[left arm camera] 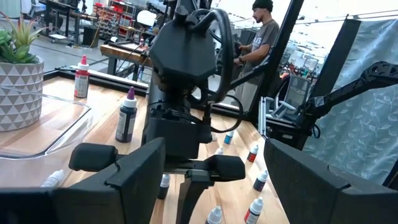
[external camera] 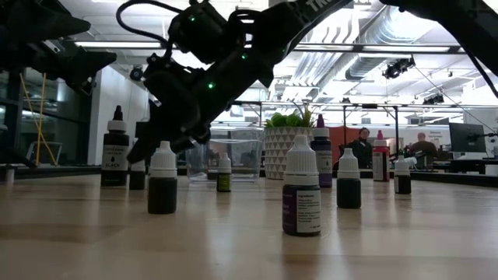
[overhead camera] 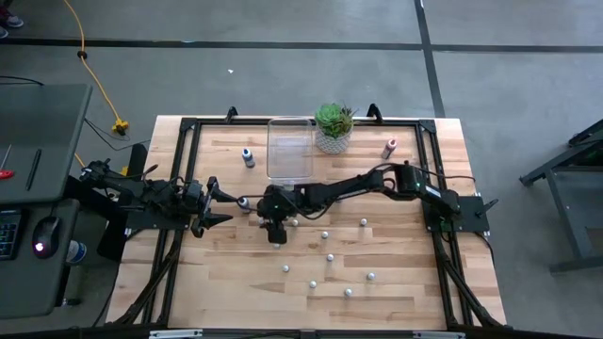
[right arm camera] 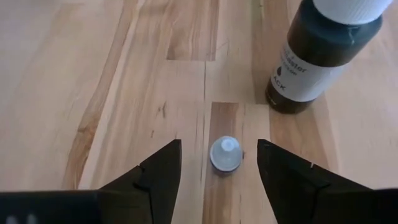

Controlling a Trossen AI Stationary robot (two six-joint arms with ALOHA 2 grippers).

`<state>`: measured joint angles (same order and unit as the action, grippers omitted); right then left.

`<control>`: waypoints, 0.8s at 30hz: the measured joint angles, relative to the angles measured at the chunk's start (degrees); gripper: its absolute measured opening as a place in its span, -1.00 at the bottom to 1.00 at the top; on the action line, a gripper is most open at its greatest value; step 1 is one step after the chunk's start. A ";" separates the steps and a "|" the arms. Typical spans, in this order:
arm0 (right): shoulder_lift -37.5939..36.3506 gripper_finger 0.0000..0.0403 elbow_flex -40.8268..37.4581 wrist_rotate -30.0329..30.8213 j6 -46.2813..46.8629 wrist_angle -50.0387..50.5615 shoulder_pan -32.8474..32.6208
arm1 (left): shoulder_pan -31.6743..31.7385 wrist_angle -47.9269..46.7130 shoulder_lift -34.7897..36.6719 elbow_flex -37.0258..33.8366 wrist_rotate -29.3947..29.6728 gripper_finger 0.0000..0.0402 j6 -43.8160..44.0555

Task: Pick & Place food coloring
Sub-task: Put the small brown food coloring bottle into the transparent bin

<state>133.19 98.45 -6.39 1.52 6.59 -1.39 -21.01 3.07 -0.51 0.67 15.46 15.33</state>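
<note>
A tiny food coloring bottle (right arm camera: 225,154) stands upright on the wood, and I see its whitish cap from above. My right gripper (right arm camera: 219,147) reaches across the table toward the left, slanting down, and is open. Its fingers stand on either side of that bottle, with wood showing in both gaps. In the high view the right gripper (overhead camera: 264,220) is left of centre. A taller black-labelled bottle (right arm camera: 323,50) stands just beyond. My left gripper (overhead camera: 220,203) waits open at the table's left, facing the right arm. Several more small bottles (overhead camera: 329,256) stand scattered to the near right.
A clear rectangular bin (overhead camera: 289,148) and a green succulent in a white pot (overhead camera: 334,127) stand at the far middle. A blue-capped bottle (overhead camera: 248,157) and a red one (overhead camera: 389,147) flank them. A black frame (overhead camera: 179,141) rims the table. People (external camera: 360,148) sit in the room behind.
</note>
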 joint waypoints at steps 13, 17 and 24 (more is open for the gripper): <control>0.00 -0.37 0.00 -0.18 0.00 -0.02 0.02 | 0.02 0.00 0.02 0.00 0.00 0.35 0.00; 0.00 -0.43 0.00 -0.18 0.00 0.00 0.02 | 0.00 0.00 0.02 0.00 0.00 0.35 0.00; 0.00 -0.64 0.02 -0.68 0.03 0.19 0.02 | 0.00 0.00 0.02 0.00 0.00 0.35 0.00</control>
<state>133.19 98.48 -7.07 1.54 6.78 -1.37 -21.01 3.07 -0.49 0.67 15.46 15.33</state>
